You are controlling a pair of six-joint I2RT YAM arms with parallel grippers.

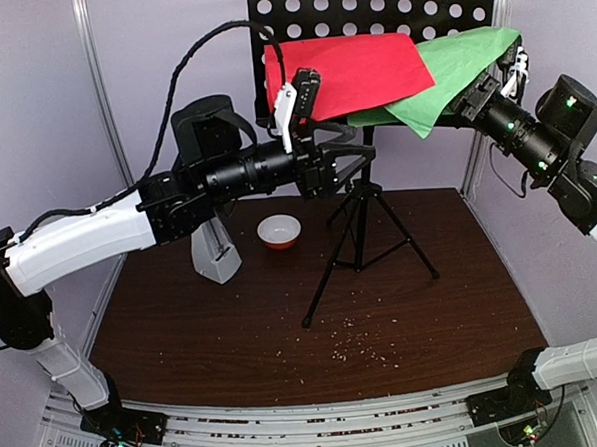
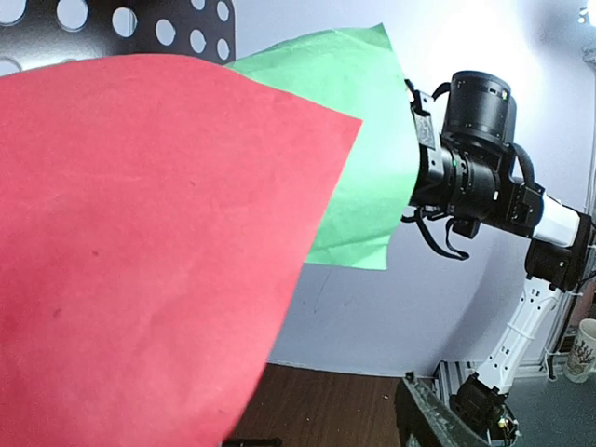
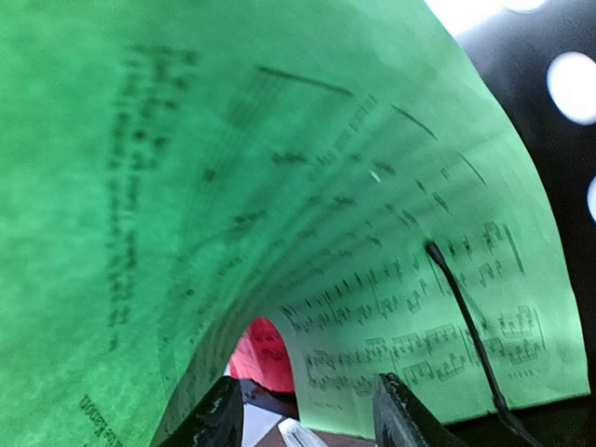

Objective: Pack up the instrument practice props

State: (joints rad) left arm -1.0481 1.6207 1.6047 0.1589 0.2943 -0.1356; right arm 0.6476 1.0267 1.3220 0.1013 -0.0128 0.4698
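Observation:
The black tripod music stand (image 1: 364,235) rises at the table's back, and its perforated desk (image 1: 367,2) carries a red sheet-music page (image 1: 345,69) and a green one (image 1: 455,60). My left gripper (image 1: 295,98) is at the red page's (image 2: 140,261) lower left edge, jaws apart. One of its fingers (image 2: 438,419) shows clear of the paper; the other is hidden behind the page. My right gripper (image 3: 307,380) is open under the curled green page (image 3: 233,168), pinching nothing. The white metronome (image 1: 215,256) stands on the table, partly behind my left arm.
A small white-and-orange bowl (image 1: 279,231) sits left of the tripod legs. Crumbs (image 1: 360,345) dot the dark wooden table (image 1: 463,305) near the front. Grey walls and metal posts (image 1: 101,84) close in the back and sides. My right arm (image 2: 475,149) reaches in behind the green page (image 2: 358,140).

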